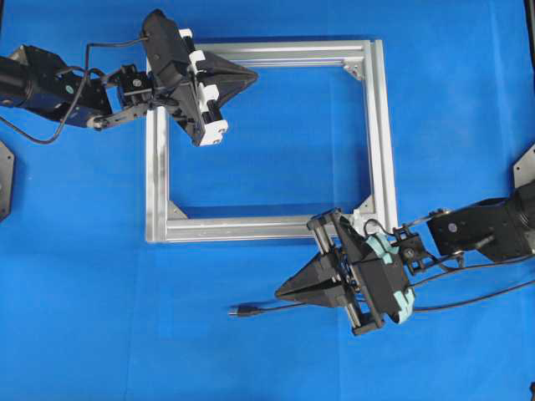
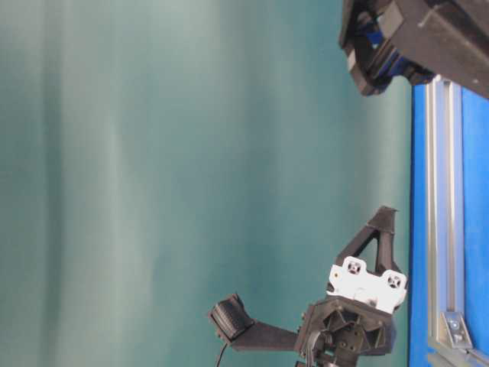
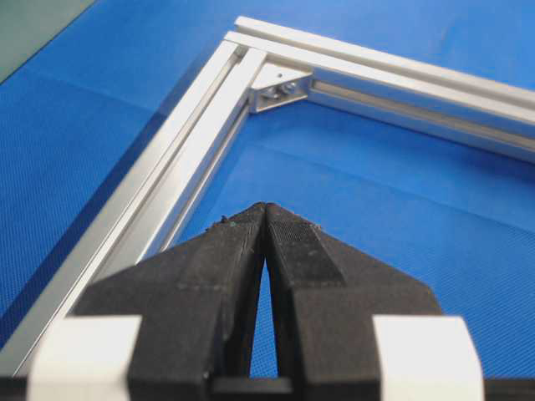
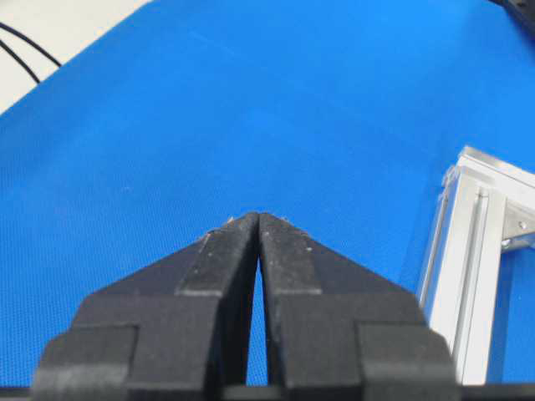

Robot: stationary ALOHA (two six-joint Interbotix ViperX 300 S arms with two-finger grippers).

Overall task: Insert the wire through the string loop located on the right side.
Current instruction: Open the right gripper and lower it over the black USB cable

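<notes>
Wire (image 1: 267, 309) is left flat on the blue worktop (image 1: 84, 292), plug beside the right gripper (image 1: 284, 292) for an easy pickup, while both jaws are closed and empty (left gripper (image 1: 249, 77) parked over the frame (image 1: 380, 125)); the loop cannot be made out.

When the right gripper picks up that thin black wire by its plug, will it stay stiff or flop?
Probably flop: the wire is thin and lies in a loose curve on the blue mat. Its plug looks small and rigid, likely the easier end to steer.
</notes>
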